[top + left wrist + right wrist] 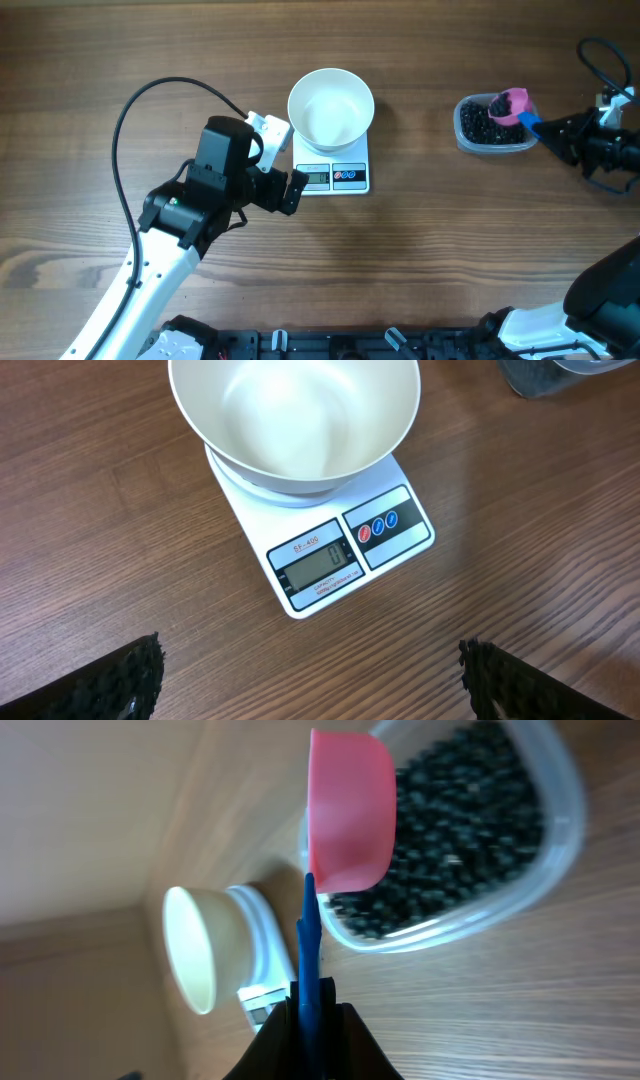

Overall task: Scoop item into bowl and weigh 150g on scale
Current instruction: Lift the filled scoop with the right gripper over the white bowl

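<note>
The white bowl (331, 107) stands empty on the small white scale (332, 178), whose display (322, 565) reads zero. My left gripper (285, 160) hangs open just left of the scale, fingers wide apart over bare wood (315, 680). At the far right, the black bean-like item (480, 122) fills a clear tub (462, 140). My right gripper (548, 128) is shut on the blue handle (308, 950) of the pink scoop (350, 810). The scoop's cup sits over the beans (460, 830). Its inside faces away from the wrist camera, so its contents are hidden.
A black cable (150, 100) arcs over the table left of the left arm. Another cable (600, 55) loops at the far right edge. Bare wood lies between the scale and the tub. The arms' base hardware (350, 340) runs along the front edge.
</note>
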You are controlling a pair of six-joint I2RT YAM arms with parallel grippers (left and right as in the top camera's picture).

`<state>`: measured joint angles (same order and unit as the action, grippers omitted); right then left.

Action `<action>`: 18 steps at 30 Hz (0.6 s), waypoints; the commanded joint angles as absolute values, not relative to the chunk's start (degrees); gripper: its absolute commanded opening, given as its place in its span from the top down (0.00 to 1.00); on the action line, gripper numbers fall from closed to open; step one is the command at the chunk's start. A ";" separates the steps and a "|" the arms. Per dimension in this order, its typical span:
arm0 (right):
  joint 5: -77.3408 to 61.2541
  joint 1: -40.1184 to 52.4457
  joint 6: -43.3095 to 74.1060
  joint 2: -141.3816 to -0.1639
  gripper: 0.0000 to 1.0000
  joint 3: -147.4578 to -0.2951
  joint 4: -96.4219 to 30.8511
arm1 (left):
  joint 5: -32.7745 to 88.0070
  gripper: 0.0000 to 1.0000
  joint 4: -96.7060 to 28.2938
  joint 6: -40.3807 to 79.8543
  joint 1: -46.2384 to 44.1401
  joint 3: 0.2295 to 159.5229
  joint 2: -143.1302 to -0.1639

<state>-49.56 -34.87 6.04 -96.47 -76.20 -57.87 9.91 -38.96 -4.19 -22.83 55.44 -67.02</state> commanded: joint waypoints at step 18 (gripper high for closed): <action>-72.14 -30.06 10.57 -97.41 0.96 -75.61 -57.74 | 10.83 0.00 -38.76 -4.27 -23.14 55.07 -67.18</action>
